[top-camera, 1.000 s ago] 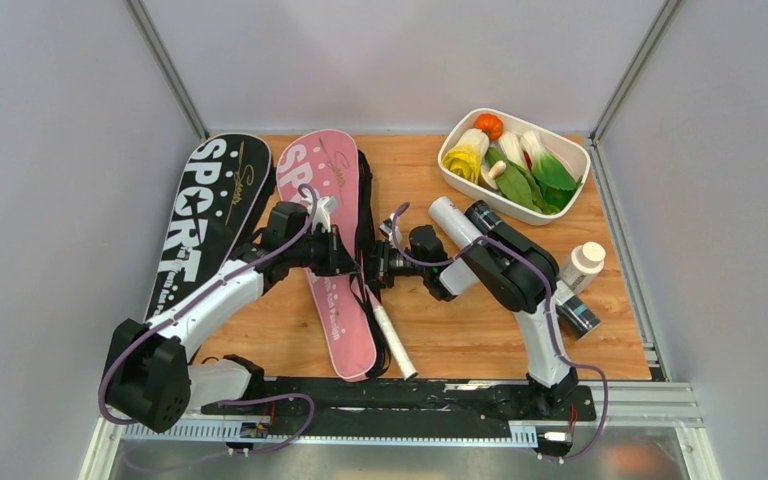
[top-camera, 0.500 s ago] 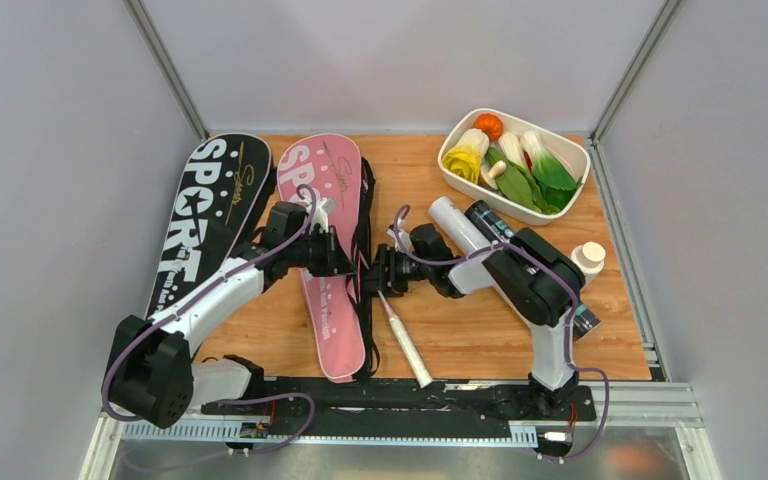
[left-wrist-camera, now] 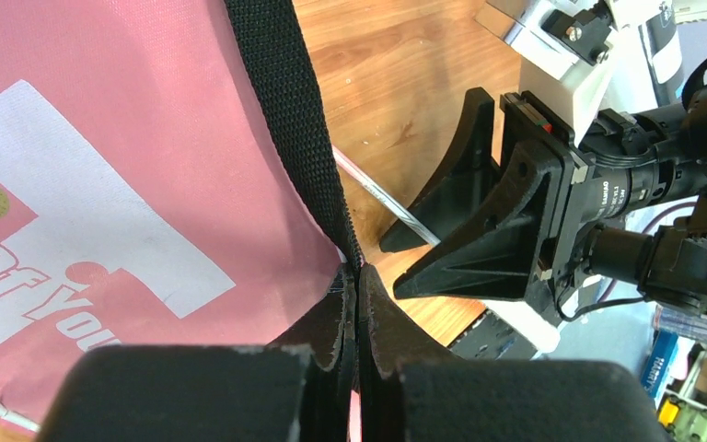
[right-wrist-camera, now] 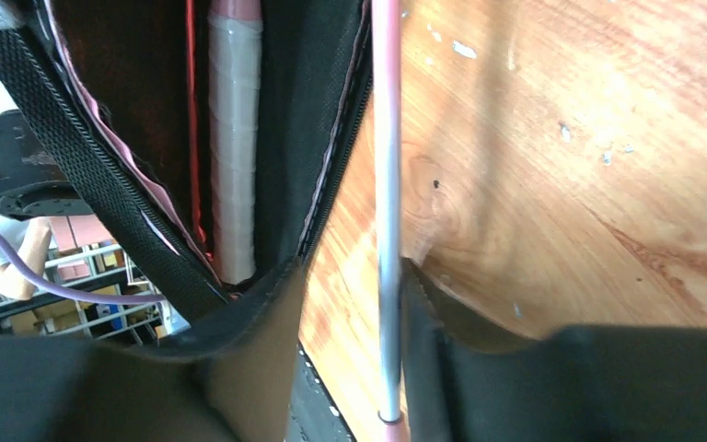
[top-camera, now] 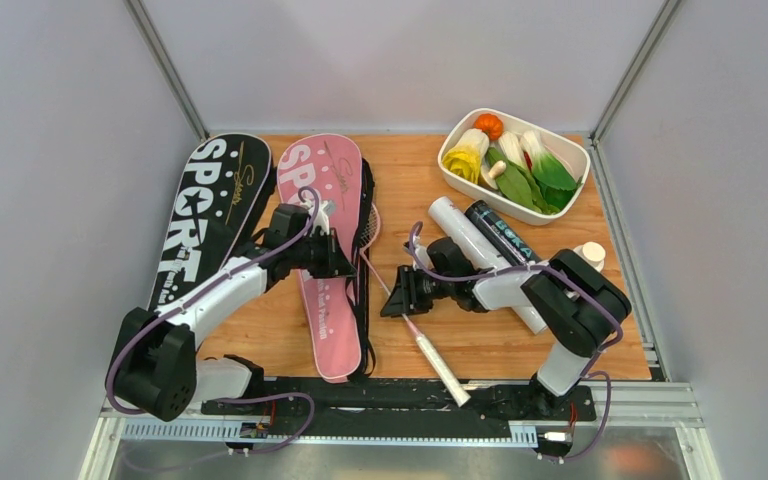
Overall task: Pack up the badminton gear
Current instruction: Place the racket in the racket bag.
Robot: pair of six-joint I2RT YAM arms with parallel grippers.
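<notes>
Seen from above, the pink cover point(top-camera: 328, 262) lay on the desk point(top-camera: 480, 335) beside the black cover point(top-camera: 205, 215), its edge pinched by the left pincer point(top-camera: 343, 268). A racket point(top-camera: 415, 325) lay between the parted fingers of the right pincer point(top-camera: 392, 303).

In the left wrist view, the fingers point(left-wrist-camera: 331, 331) were pressed together on the cover's black edging point(left-wrist-camera: 281, 110).

In the right wrist view, the racket's shaft point(right-wrist-camera: 387, 230) was seen within the half-open jaws, contact unclear.

Even, bright overhead lighting, soft shadows; top view sharp. Wrist views blur near fingers point(left-wrist-camera: 331, 368) at 6 o'clock.
</notes>
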